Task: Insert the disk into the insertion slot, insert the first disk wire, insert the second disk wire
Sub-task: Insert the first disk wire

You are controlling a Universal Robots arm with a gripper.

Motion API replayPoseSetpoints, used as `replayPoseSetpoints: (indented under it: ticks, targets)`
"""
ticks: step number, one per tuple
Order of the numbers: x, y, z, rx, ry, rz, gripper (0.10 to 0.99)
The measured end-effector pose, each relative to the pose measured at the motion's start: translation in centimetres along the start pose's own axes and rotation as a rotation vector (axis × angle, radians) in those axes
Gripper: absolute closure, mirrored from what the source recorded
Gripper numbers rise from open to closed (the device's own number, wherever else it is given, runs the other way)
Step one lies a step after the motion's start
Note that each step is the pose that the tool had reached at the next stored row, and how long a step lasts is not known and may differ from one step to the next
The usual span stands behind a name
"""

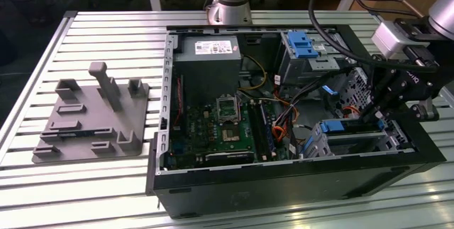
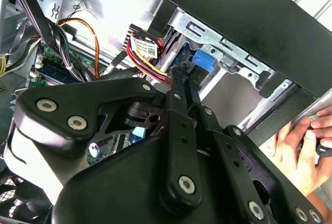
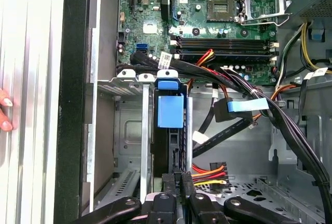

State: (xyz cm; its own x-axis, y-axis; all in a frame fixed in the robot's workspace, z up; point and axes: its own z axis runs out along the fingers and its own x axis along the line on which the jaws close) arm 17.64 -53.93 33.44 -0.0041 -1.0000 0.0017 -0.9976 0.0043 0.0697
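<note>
Where the computer case [image 1: 298, 186] lies open on the slatted worktop [image 1: 106, 186], the disk [image 3: 170, 111] stands on edge inside the insertion slot [image 3: 127, 130], blue handle toward the motherboard [image 3: 218, 27]. Gripper [image 3: 177, 182] at the disk's opposite end, fingers [image 3: 167, 185] closed on a small dark plug [image 3: 176, 173] of the yellow-red-black bundle [image 3: 210, 175]. Second disk wire [image 3: 248, 105] hangs free nearby, apart from the disk. A person's hand [image 2: 298, 146] beside the case's outer edge.
</note>
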Motion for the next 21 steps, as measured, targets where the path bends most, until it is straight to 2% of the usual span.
replayPoseSetpoints:
  ticks: [21]
  targets:
    - [0.00, -0.22, 0.30, -0.002, 0.0012, -0.005, 0.918]
